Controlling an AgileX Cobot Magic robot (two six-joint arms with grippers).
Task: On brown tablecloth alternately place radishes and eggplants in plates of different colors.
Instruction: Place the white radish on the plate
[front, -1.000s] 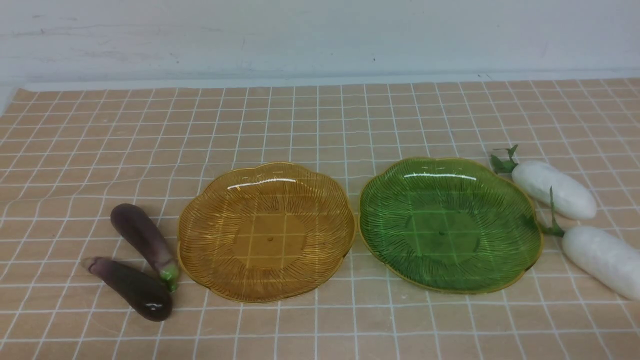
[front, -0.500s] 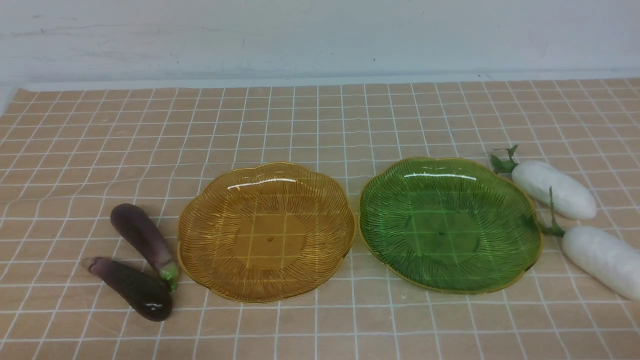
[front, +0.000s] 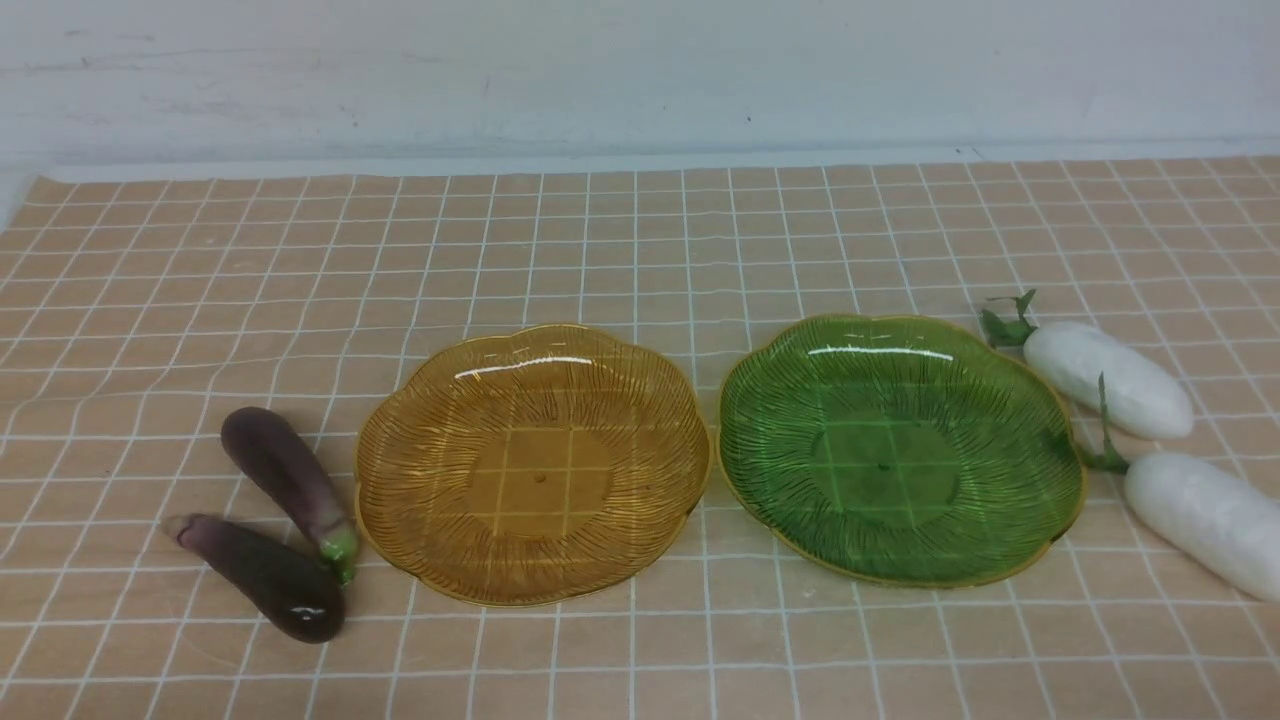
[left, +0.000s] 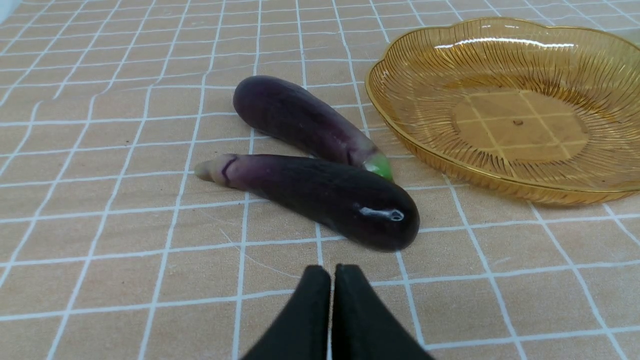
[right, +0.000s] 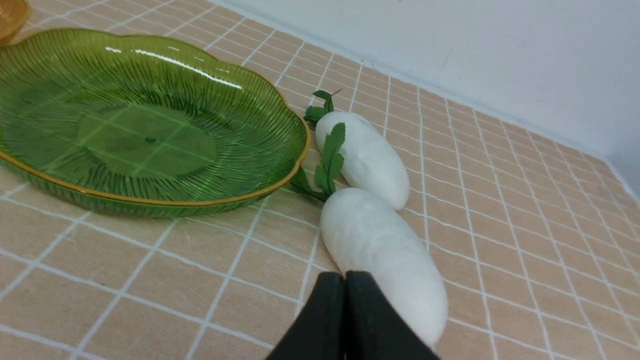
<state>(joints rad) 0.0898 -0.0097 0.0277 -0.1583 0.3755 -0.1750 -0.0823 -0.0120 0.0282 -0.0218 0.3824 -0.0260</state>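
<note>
On the brown tablecloth (front: 640, 250) stand an amber plate (front: 533, 462) and a green plate (front: 900, 447), side by side and both empty. Two dark purple eggplants lie left of the amber plate: a lighter one with a green tip (front: 288, 478) (left: 305, 120) and a darker one (front: 262, 576) (left: 325, 195). Two white radishes lie right of the green plate, the far one (front: 1108, 378) (right: 365, 157) and the near one (front: 1205, 520) (right: 382, 255). My left gripper (left: 332, 272) is shut and empty, just short of the dark eggplant. My right gripper (right: 345, 280) is shut and empty, over the near radish's end.
A pale wall (front: 640, 70) rises behind the cloth's far edge. Neither arm shows in the front view. Bare cloth stretches behind the plates and along the near edge.
</note>
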